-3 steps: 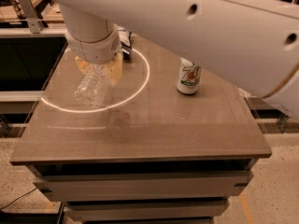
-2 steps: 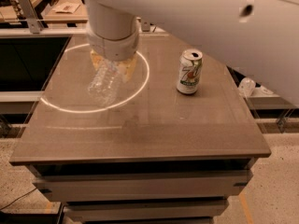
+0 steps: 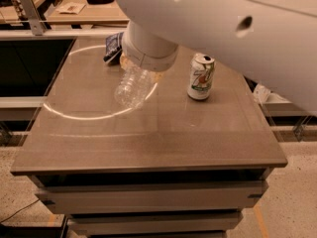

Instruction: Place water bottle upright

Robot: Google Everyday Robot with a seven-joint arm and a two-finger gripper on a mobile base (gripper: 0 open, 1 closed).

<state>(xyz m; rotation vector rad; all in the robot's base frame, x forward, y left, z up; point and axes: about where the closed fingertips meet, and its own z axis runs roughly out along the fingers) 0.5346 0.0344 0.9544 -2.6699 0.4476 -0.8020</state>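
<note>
The water bottle [image 3: 131, 89] is clear ribbed plastic. It hangs tilted, base down and to the left, over the middle-left of the brown table [image 3: 148, 143]. Its cap end is hidden under my white wrist. My gripper [image 3: 141, 71] is mostly covered by the wrist, with tan finger pads [image 3: 124, 61] showing at the bottle's upper end, and it is shut on the bottle. The big white arm crosses the top of the view.
A green-and-white 7UP can [image 3: 201, 77] stands upright to the right of the bottle. A dark blue bag [image 3: 113, 46] lies at the back of the table behind the gripper. A wooden bench [image 3: 74, 6] with small items stands beyond.
My gripper has carried the bottle to the right across the table, closer to the can. The view has not moved.
</note>
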